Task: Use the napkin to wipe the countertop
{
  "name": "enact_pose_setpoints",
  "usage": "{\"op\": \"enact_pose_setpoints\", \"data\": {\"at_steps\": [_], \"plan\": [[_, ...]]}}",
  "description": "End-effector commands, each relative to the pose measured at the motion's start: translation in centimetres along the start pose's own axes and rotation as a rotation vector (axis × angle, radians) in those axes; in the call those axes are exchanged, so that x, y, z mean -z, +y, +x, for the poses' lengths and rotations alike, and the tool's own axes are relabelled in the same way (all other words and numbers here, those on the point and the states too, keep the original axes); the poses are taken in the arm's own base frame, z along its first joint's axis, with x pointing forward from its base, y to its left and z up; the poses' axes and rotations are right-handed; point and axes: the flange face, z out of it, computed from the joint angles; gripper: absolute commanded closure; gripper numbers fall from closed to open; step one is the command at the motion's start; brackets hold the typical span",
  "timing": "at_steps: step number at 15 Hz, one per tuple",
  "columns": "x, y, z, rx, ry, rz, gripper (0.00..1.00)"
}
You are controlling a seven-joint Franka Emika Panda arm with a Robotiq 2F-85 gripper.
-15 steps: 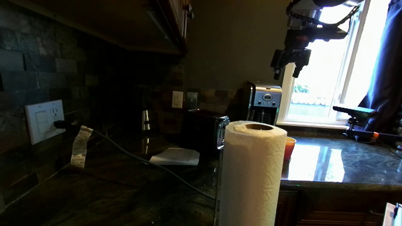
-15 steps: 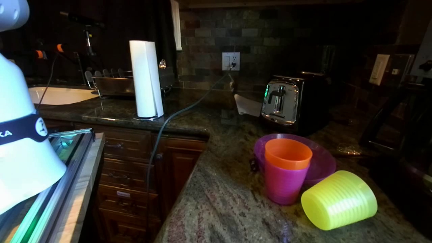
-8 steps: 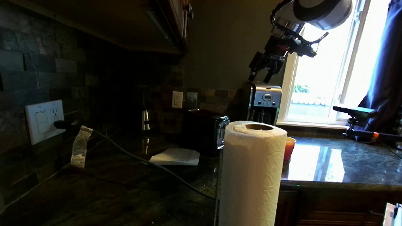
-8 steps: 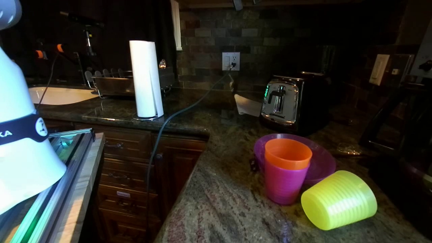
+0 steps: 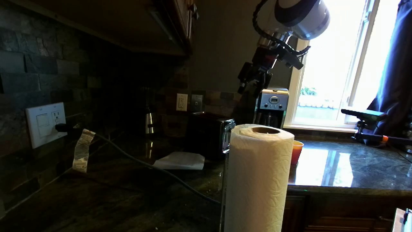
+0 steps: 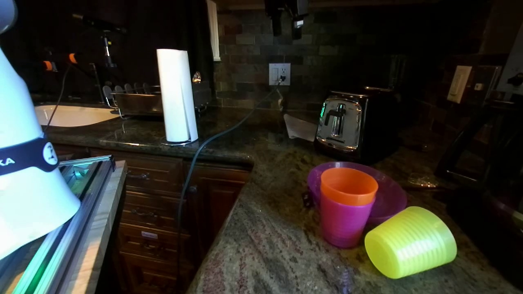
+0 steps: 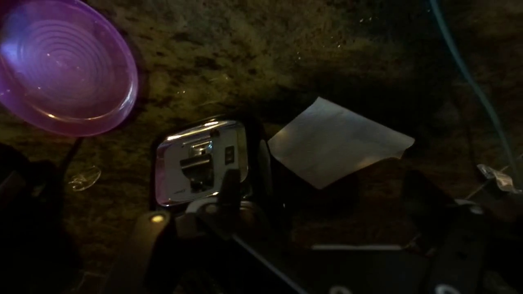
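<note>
The napkin, a flat white sheet, lies on the dark glossy countertop beside the toaster in both exterior views. Seen from the wrist, the napkin has slightly lifted edges and sits just ahead of the jaws. My gripper hangs high in the air in front of the coffee maker, tilted, well above the counter. Its fingertips also show at the top of an exterior view, where the gripper is against the tiled wall. The jaws stand wide apart and hold nothing.
A black and chrome toaster adjoins the napkin. The paper towel roll stands tall. A power cable crosses the counter. Nearby are a purple bowl, a stacked orange and pink cup and a yellow cup on its side.
The arm has swung leftward and lower in an exterior view, tilting as it went. The fingertips have come into sight at the top of an exterior view. The napkin has stayed put.
</note>
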Motion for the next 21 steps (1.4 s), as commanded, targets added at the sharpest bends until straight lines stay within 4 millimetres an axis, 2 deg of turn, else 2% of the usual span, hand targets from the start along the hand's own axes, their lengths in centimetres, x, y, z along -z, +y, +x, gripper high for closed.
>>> {"op": "enact_pose_setpoints", "data": {"at_steps": [1, 3, 4, 7, 13, 18, 21], "plan": [[-2.8, -1.4, 1.6, -0.003, -0.086, 0.014, 0.00], [-4.0, -2.6, 2.6, 0.085, -0.023, -0.026, 0.00], [-2.9, -1.7, 1.6, 0.039, -0.041, -0.011, 0.00], [-4.1, -2.7, 2.4, 0.068, -0.034, -0.016, 0.00], [-4.0, -2.6, 2.9, 0.079, -0.012, -0.016, 0.00], [-6.9, -5.6, 6.5, 0.237, -0.039, -0.007, 0.00], [-10.0, -8.2, 8.9, 0.342, -0.054, 0.027, 0.00]]}}
